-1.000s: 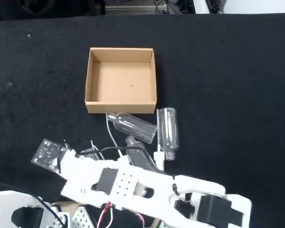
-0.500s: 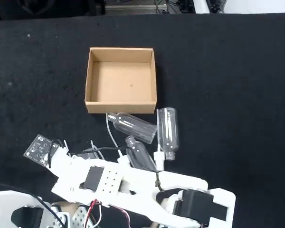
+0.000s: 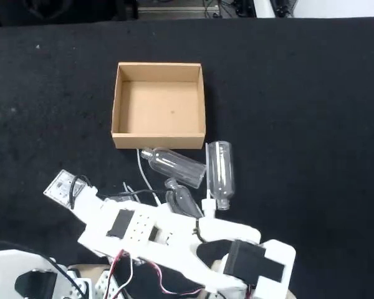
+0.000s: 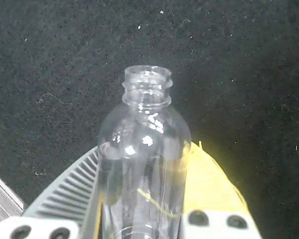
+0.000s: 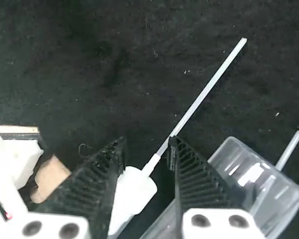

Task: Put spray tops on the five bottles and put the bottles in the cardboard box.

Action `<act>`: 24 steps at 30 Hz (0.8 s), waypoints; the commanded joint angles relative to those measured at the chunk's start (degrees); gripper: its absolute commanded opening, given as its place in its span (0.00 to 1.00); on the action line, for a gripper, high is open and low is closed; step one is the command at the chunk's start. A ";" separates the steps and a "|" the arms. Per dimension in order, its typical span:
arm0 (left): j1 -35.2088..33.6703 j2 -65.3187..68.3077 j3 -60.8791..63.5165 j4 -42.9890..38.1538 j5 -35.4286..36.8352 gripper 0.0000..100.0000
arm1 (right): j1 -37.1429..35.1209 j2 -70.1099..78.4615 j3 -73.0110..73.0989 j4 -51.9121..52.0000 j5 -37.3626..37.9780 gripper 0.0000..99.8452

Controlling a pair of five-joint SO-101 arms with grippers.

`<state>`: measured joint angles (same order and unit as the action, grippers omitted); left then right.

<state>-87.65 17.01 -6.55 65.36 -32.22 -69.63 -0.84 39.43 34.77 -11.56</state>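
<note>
On the black table our white arms overlap at 6 o'clock, half hiding a covered bottle. The cardboard box sits toward 12. The lying bottle points its neck to 6. Our left gripper clamps an open-necked bottle; our right gripper pinches a spray top.

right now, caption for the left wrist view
Left gripper holds a clear bottle, neck bare, against the black table.

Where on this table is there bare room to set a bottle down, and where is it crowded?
Bare table lies right of the cardboard box and left of it. Crowded: the strip between the box and the arms, with three bottles and loose tubes there.
</note>
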 commanded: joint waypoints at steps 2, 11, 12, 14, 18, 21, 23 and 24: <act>-0.31 -0.97 -3.21 -0.09 -0.79 0.03 | 1.23 -0.48 -3.74 -1.23 -0.44 0.12; -0.31 -0.97 -4.35 -0.09 -0.79 0.03 | 1.23 2.77 -4.62 0.18 -0.44 0.12; -0.31 -0.97 -4.79 0.00 -0.79 0.03 | 1.23 3.21 -4.62 0.09 -0.44 0.12; -0.31 -0.97 -5.49 0.09 -0.79 0.03 | 1.14 3.65 -4.70 0.09 -0.44 0.12; -0.31 -0.97 -7.16 0.35 -0.79 0.03 | 1.05 3.74 -4.70 0.09 -0.35 0.12; -0.31 -0.97 -7.52 0.44 -0.79 0.03 | 0.97 4.00 -4.70 0.18 -0.35 0.12; -0.31 -0.97 -7.52 0.44 -0.79 0.03 | 0.18 4.00 -4.70 0.18 -0.09 0.07; -0.31 -0.97 -7.43 0.44 -0.79 0.03 | -0.18 4.00 -4.70 0.18 0.00 0.03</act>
<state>-87.65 17.01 -10.68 65.36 -32.66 -69.71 3.38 38.11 34.77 -11.56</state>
